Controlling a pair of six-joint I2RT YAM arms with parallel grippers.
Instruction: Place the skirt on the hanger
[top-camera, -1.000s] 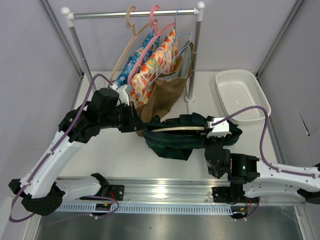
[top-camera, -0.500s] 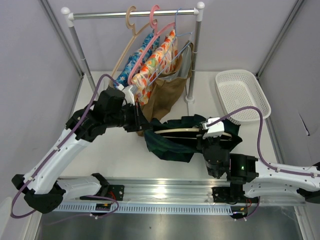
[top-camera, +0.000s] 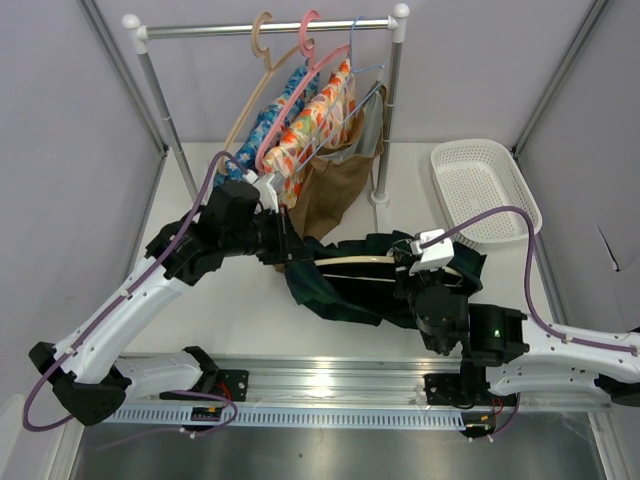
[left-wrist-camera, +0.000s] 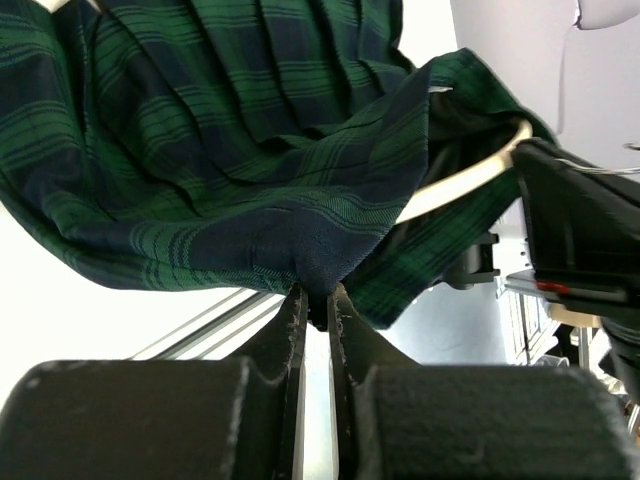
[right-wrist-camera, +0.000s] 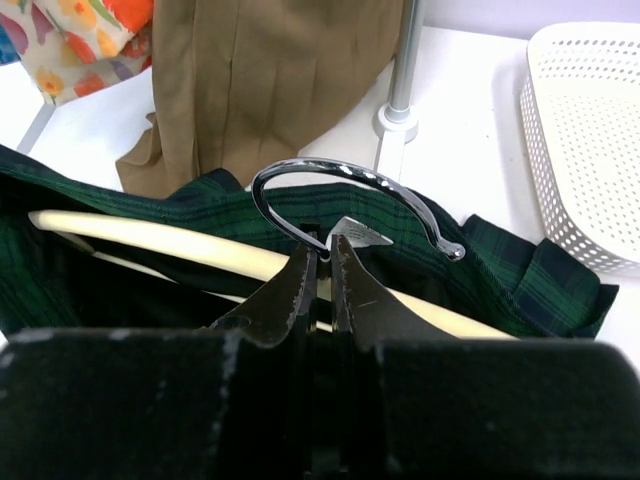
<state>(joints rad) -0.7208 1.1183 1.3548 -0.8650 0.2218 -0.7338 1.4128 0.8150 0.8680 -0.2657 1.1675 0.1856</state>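
Note:
The dark green and navy plaid skirt (top-camera: 350, 285) hangs stretched between my two grippers above the table, in the middle of the top view. The cream hanger (top-camera: 360, 262) lies inside its waist opening. My left gripper (top-camera: 285, 243) is shut on the skirt's left edge (left-wrist-camera: 320, 250). My right gripper (top-camera: 425, 262) is shut on the base of the hanger's metal hook (right-wrist-camera: 340, 200). The hanger's cream arms (right-wrist-camera: 150, 240) run left and right under the plaid cloth (right-wrist-camera: 520, 280). The hanger arm also shows in the left wrist view (left-wrist-camera: 460, 180).
A clothes rail (top-camera: 270, 28) stands at the back with a tan hanger (top-camera: 262, 45), a pink hanger (top-camera: 308, 40), floral garments (top-camera: 310, 125) and a brown garment (top-camera: 325, 195). The rail's right post (top-camera: 390, 110) stands behind the skirt. A white basket (top-camera: 485, 190) is at the back right.
My left gripper has moved slightly right, pulling the skirt's left edge along the hanger. The right gripper has shifted slightly with the hanger.

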